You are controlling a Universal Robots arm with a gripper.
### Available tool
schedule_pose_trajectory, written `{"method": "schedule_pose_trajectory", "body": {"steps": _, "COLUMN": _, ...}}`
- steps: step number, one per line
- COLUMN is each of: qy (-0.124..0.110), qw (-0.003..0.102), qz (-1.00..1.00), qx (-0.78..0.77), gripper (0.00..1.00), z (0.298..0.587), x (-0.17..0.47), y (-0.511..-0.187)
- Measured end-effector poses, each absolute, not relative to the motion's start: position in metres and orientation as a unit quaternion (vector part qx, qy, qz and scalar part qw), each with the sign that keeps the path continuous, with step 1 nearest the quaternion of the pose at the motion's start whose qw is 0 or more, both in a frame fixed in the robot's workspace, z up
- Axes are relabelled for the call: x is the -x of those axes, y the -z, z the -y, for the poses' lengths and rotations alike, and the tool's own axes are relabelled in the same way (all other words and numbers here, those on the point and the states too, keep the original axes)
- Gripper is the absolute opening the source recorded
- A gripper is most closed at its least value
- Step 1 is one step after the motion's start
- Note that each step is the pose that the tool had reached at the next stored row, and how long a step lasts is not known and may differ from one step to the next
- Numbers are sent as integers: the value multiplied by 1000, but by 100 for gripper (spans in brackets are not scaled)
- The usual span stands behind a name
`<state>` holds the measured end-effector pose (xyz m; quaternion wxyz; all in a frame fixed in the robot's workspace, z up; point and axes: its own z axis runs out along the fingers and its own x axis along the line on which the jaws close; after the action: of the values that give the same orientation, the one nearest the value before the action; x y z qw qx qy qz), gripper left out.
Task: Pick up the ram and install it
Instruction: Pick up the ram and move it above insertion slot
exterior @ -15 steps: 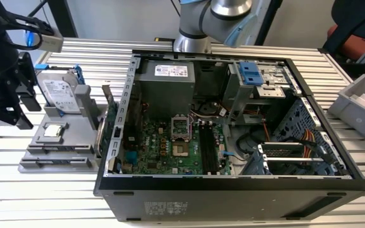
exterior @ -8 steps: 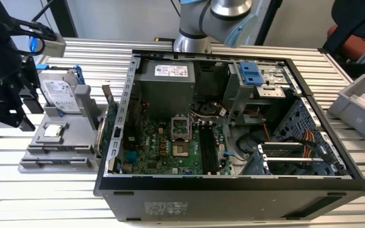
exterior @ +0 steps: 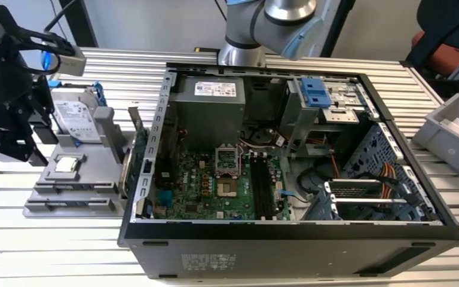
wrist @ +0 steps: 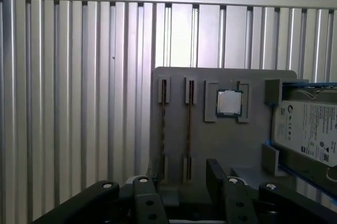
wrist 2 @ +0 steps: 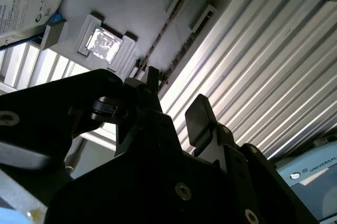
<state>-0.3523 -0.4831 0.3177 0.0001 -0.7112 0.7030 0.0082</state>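
Above the grey slotted holder [wrist: 226,145] on the ribbed metal desk [wrist: 79,103], the black hand [wrist: 179,182] hangs wide and empty, seemingly pre-grasp; pickup calls for straddling the thin dark ram stick [wrist: 188,124] squarely.

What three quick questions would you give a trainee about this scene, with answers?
1. True or false: the gripper is holding one of the ram sticks.
2. What sits on the holder between the ram sticks and the hard drive? A) chip B) fan C) screwdriver
3. How many ram sticks stand in the holder?
Key: 1 false, the jaws are open and empty; 2 A; 3 two.
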Motion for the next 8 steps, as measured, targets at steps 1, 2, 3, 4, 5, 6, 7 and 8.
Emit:
{"method": "schedule_pose_trajectory", "body": {"steps": 1, "qy": -8, "qw": 0, "qz": -703, "qx": 711, "gripper": 100, "z": 482, "x": 352, "y": -316}}
{"method": "schedule_pose_trajectory", "body": {"steps": 2, "qy": -8, "qw": 0, "qz": -703, "qx": 711, "gripper": 100, "z": 482, "x": 352, "y": -315}}
{"method": "schedule_pose_trajectory", "body": {"steps": 3, "qy": -8, "qw": 0, "qz": -703, "qx": 711, "gripper": 100, "z": 482, "x": 352, "y": -314}}
{"method": "schedule_pose_trajectory", "body": {"steps": 4, "qy": -8, "qw": 0, "qz": -703, "qx": 711, "gripper": 100, "z": 481, "x": 352, "y": -313}}
{"method": "schedule_pose_trajectory", "body": {"steps": 5, "qy": -8, "qw": 0, "qz": -704, "qx": 711, "gripper": 100, "z": 481, "x": 352, "y": -312}}
{"method": "schedule_pose_trajectory", "body": {"steps": 6, "qy": -8, "qw": 0, "qz": -704, "qx": 710, "gripper": 100, "z": 480, "x": 353, "y": -311}}
{"method": "schedule_pose_trajectory", "body": {"steps": 7, "qy": -8, "qw": 0, "qz": -704, "qx": 710, "gripper": 100, "z": 480, "x": 353, "y": -310}}
{"method": "schedule_pose_trajectory", "body": {"steps": 8, "qy": -8, "qw": 0, "qz": -704, "qx": 710, "gripper": 100, "z": 480, "x": 353, "y": -309}}
